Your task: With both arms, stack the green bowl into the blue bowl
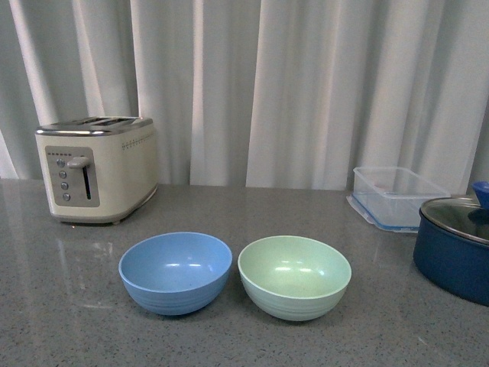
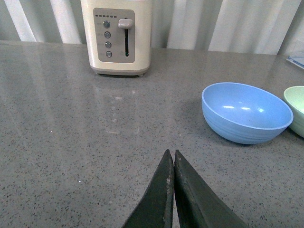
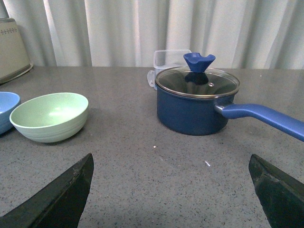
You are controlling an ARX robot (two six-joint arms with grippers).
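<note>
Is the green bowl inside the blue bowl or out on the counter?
Out. The green bowl sits upright on the counter beside the blue bowl, a small gap between them, both empty.

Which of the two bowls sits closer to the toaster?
The blue bowl; it sits on the toaster side, while the green bowl is nearer the navy pot.

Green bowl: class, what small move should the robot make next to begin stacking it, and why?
Probably swing the right pincer toward the green bowl. Its jaws stand wide open and empty, and the bowl sits upright and untouched beside the blue bowl, on the robot's right.
</note>
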